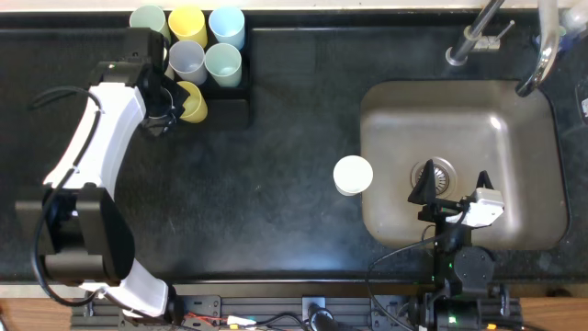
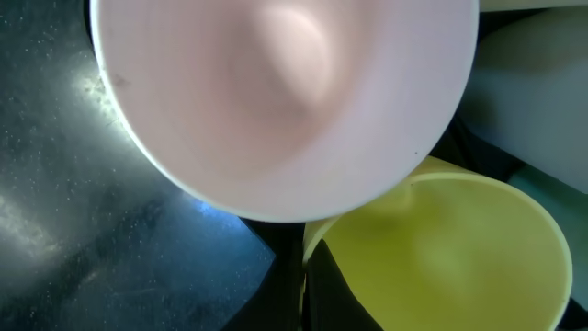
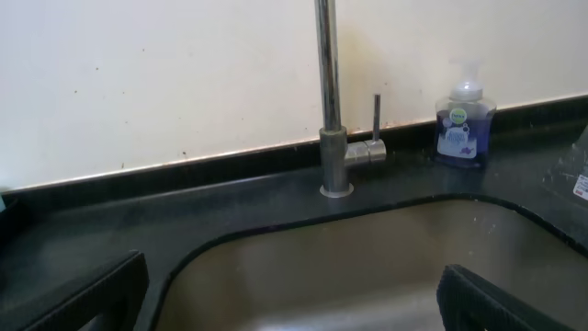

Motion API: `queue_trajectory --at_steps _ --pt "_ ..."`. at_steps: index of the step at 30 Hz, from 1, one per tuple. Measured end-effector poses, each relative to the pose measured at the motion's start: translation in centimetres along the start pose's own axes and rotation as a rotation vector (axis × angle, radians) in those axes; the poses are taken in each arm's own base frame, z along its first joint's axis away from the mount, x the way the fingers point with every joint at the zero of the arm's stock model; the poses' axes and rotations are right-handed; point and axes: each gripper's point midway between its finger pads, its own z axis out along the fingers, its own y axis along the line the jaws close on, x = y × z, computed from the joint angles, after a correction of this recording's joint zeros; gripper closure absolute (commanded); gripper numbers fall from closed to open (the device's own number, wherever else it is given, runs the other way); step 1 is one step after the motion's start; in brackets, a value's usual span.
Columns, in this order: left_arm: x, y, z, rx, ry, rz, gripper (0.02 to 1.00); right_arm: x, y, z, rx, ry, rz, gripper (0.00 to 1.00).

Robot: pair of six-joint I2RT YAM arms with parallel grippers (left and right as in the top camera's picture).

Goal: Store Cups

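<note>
At the rack (image 1: 231,112), left jaws grip a yellow cup (image 1: 194,103); over the sink (image 1: 390,129), right jaws gape.

Dark speckled worktop (image 1: 276,184) looks like polished stone, glossy; sink (image 1: 524,110) is brushed metal, dull sheen; tap (image 3: 323,74) is shiny chromed metal; cups (image 1: 223,62) are smooth matt plastic; soap bottle (image 3: 464,129) clear plastic

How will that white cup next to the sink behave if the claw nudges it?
The white cup looks like thin plastic, like those in the rack, so probably light and easily slid on the smooth dark counter. It stands at the sink rim, so a push that way could tip it in.
</note>
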Motion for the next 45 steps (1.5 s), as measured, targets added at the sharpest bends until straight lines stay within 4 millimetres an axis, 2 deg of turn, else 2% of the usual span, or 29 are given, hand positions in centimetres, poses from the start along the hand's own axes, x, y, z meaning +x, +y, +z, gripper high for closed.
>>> queue_trajectory --at_steps 1,2,4,6,7,8,16,20,23,26,28,31,34,35,37,40,42,45 --pt "0.0 0.0 0.0 0.0 -0.001 0.0 0.98 0.0 0.0 0.0 0.0 0.0 0.0 0.003" --pt "0.0 0.0 0.0 0.0 -0.001 0.0 0.936 0.0 0.0 0.0 0.0 0.001 0.0 0.003" --pt "0.0 0.0 0.0 0.0 0.0 0.002 0.641 0.0 0.0 0.0 0.0 0.001 0.0 0.003" --pt "0.0 0.0 0.0 -0.001 0.0 0.001 0.277 0.0 0.0 0.0 0.0 0.0 0.0 0.003" --pt "0.0 0.0 0.1 -0.001 0.0 0.0 0.207 0.0 0.0 0.0 0.0 0.0 0.0 0.005" --pt "0.0 0.0 0.1 -0.001 0.001 0.001 0.038 0.0 0.0 0.0 0.0 0.0 0.0 0.003" --pt "0.0 0.0 0.1 -0.001 0.0 -0.001 0.018 0.0 0.0 0.0 0.0 0.001 0.0 0.003" --pt "-0.2 -0.2 -1.2 0.027 -0.019 -0.003 0.018 0.0 0.0 0.0 0.0 0.0 0.0 0.005" --pt "-0.5 -0.1 -4.9 0.089 -0.064 -0.008 0.018 0.0 0.0 0.0 0.0 0.0 0.0 0.003" --pt "-0.1 1.2 -10.7 0.163 -0.116 -0.013 0.018 0.0 0.0 0.0 0.0 0.001 0.0 0.003" --pt "1.2 3.5 -14.6 0.186 -0.133 0.005 0.018 0.0 0.0 0.0 0.0 0.0 0.0 0.003" --pt "4.1 8.5 -19.3 0.178 -0.135 0.066 0.018 0.0 0.0 0.0 0.0 0.0 0.0 0.005" --pt "7.2 13.8 -22.5 0.166 -0.14 0.103 0.018 0.0 0.0 0.0 0.0 0.0 0.0 0.003" --pt "7.7 15.0 -23.4 0.187 -0.171 0.113 0.02 0.0 0.0 0.0 0.0 0.001 0.0 0.005" --pt "7.5 15.9 -24.8 0.266 -0.283 0.139 0.018 0.0 0.0 0.0 0.0 0.0 0.0 0.005" --pt "6.1 15.1 -25.6 0.419 -0.517 0.259 0.02 0.0 0.0 0.0 0.0 0.0 0.0 0.003" --pt "4.7 13.1 -25.6 0.53 -0.714 0.362 0.02 0.0 0.0 0.0 0.0 0.001 0.0 0.005" --pt "3.5 10.3 -24.3 0.651 -0.97 0.498 0.02 0.0 0.0 0.0 0.0 0.001 0.0 0.003"
